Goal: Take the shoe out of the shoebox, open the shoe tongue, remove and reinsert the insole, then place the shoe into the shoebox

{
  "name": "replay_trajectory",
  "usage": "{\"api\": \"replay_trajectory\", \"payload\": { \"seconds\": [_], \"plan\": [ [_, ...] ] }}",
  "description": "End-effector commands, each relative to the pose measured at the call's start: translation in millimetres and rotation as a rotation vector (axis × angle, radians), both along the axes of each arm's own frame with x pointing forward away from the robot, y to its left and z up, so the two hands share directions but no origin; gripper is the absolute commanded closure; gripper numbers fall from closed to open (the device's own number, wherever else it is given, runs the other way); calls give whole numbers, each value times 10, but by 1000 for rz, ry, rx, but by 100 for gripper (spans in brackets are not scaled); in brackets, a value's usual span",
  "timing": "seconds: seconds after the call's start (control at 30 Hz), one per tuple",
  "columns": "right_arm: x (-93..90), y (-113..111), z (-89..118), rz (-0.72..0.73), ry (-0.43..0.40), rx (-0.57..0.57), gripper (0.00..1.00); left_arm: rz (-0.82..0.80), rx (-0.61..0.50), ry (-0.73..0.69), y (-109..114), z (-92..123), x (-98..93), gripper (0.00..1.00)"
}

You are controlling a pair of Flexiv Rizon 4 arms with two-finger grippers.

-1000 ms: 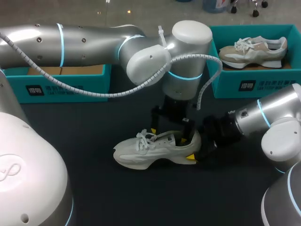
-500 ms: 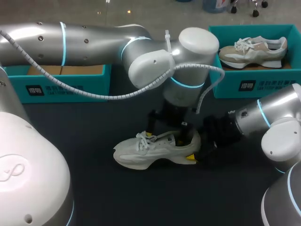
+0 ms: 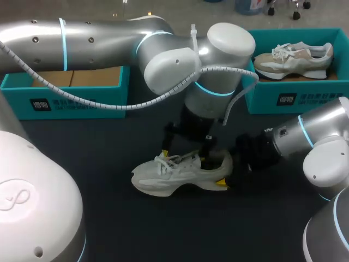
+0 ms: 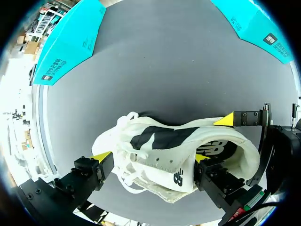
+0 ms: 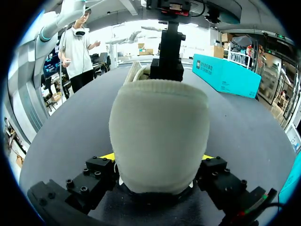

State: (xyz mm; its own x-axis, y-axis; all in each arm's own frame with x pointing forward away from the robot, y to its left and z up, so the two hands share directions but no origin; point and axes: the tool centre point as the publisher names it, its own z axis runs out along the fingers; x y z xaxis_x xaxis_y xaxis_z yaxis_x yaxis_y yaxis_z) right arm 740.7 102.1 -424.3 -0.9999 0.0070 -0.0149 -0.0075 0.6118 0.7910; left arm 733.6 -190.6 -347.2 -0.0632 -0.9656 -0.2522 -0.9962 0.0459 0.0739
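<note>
- Head view: the big left arm (image 3: 109, 41) hides the top of the left gripper (image 3: 185, 148) and the back of the left box (image 3: 76, 101).
- The white shoe (image 3: 174, 174) stands on the dark table (image 3: 109, 218). Its heel is partly hidden by the right gripper (image 3: 224, 172).
- The right box (image 3: 294, 98) holds a second shoe (image 3: 294, 57). Both boxes are well apart from the white shoe, with dark table in between.
- Left wrist view: the left gripper (image 4: 151, 157) is spread wide, with one finger on each side of the shoe's (image 4: 164, 141) laces and tongue. It is not squeezing.
- One yellow tip of the right gripper shows at the heel. The other tip is hidden.
- Right wrist view: the right gripper (image 5: 159, 157) squeezes the shoe's (image 5: 160, 127) heel from both sides. The heel hides the front of the shoe and most of the yellow tips.
</note>
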Motion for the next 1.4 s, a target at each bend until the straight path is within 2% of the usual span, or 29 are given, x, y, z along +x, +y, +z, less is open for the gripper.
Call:
{"api": "replay_trajectory", "payload": {
  "seconds": [0.03,0.27,0.3,0.33,0.37,0.47,0.5,0.57,0.7,1.1,1.4],
  "plan": [
    [0,3,-1,-2,-1,-4,100,4,-18,-4,79,93,-19,0],
    [0,3,-1,-2,-1,-4,100,26,-56,21,92,211,-99,0],
    [0,3,-1,-2,-1,-4,100,28,-73,26,99,228,-113,12],
    [0,3,-1,-2,-1,-4,100,30,-83,29,106,245,-124,28],
    [0,3,-1,-2,-1,-4,100,31,-91,32,112,261,-137,51],
    [0,3,-1,-2,-1,-4,100,39,-116,44,133,307,-168,69],
    [0,3,-1,-2,-1,-4,100,39,-123,45,138,322,-183,89],
    [0,3,-1,-2,-1,-4,100,41,-135,48,147,333,-196,100],
    [0,3,-1,-2,-1,-4,100,46,-157,59,167,340,-221,100],
    [0,3,-1,-2,-1,-4,100,56,-342,97,339,466,-234,100],
    [0,3,-1,-2,-1,-4,100,89,-379,94,574,496,-251,100]
  ]
}}
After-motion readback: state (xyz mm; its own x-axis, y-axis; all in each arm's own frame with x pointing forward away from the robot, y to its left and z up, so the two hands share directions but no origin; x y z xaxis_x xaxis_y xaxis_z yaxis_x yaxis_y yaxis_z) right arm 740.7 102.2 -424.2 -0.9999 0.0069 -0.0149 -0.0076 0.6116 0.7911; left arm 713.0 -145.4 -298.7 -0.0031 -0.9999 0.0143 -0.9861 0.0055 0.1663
